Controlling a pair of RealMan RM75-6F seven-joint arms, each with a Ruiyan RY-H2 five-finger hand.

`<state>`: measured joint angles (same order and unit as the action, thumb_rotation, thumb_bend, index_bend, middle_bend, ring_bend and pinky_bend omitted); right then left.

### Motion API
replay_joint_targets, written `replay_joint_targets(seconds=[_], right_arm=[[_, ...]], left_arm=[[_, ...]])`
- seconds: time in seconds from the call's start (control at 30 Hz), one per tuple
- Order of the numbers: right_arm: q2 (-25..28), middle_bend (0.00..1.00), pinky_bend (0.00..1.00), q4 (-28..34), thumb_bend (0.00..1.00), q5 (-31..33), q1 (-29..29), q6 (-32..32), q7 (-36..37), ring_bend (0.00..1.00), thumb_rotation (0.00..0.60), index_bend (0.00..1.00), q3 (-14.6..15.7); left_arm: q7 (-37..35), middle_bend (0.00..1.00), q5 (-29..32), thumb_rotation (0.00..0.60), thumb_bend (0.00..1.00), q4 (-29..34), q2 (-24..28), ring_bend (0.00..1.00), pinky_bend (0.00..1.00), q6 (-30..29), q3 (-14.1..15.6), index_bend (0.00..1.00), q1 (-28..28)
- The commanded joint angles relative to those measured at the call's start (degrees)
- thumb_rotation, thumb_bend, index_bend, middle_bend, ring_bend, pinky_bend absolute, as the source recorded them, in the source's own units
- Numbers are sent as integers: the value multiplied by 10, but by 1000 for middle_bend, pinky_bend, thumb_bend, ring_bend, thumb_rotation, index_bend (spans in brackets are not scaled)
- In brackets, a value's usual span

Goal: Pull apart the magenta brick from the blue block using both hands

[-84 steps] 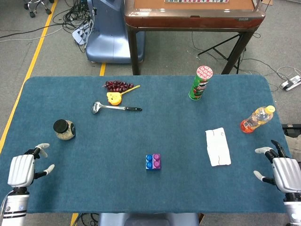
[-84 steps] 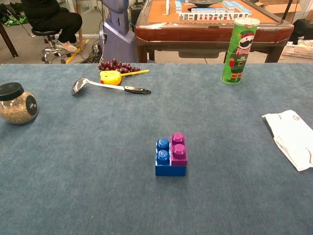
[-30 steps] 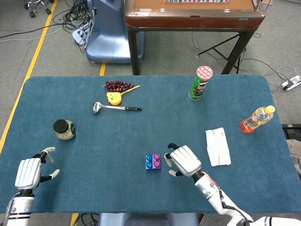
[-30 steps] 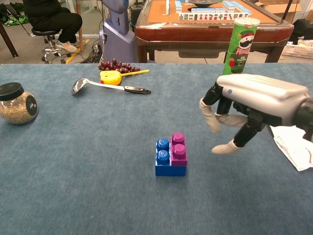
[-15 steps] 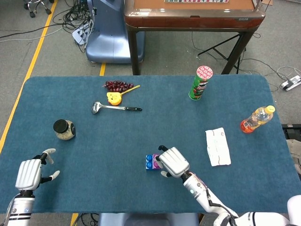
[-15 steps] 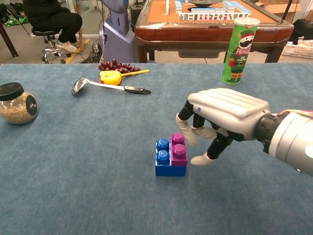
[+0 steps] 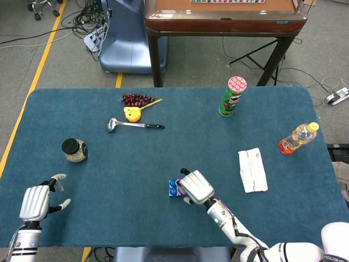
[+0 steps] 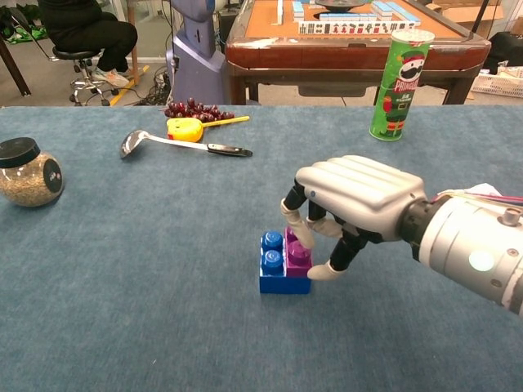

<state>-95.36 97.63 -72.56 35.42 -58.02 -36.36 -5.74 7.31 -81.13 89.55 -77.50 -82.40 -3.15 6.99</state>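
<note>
The blue block (image 8: 274, 268) stands near the table's front middle with the magenta brick (image 8: 299, 258) stuck on its right half. My right hand (image 8: 359, 204) arches over the brick from the right. One of its fingers (image 8: 299, 229) lies on the brick's rear stud and the thumb presses its right side, so it pinches the magenta brick. In the head view the right hand (image 7: 195, 186) hides most of the brick, and only the blue block (image 7: 173, 189) shows at its left. My left hand (image 7: 36, 201) hovers open at the front left corner, far from the block.
A seed jar (image 7: 74, 149) sits at the left. A ladle (image 7: 133, 125), a yellow toy (image 7: 132, 113) and grapes (image 7: 136, 99) lie at the back. A Pringles can (image 7: 233, 96), an orange drink bottle (image 7: 297, 138) and white paper (image 7: 252, 170) occupy the right.
My right hand came in from the right edge, slid left to the block and closed its fingers onto the magenta brick. The left hand has barely shifted.
</note>
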Motion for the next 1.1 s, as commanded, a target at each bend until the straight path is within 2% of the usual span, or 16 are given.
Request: replay_joint_targets(seconds=[0.03,0.97,1.1], right_arm=[[-6,1000,1000,-6,0,5,4,0,-4,993,600,700,-1],[-49,1000,1000,-89,0,24,21,-30,8,993,600,699,-18],[-57,1000,1000,-105,0,21,19,-41,10,993,600,648,-19]], left_arm=[[0,511,0,600,77,-1,-1,509,723,1,0,371,0],[3,521,3,600,77,2,-7,513,728,8,3,429,1],[4,521,3,600,77,2,-9,514,728,9,4,436,1]])
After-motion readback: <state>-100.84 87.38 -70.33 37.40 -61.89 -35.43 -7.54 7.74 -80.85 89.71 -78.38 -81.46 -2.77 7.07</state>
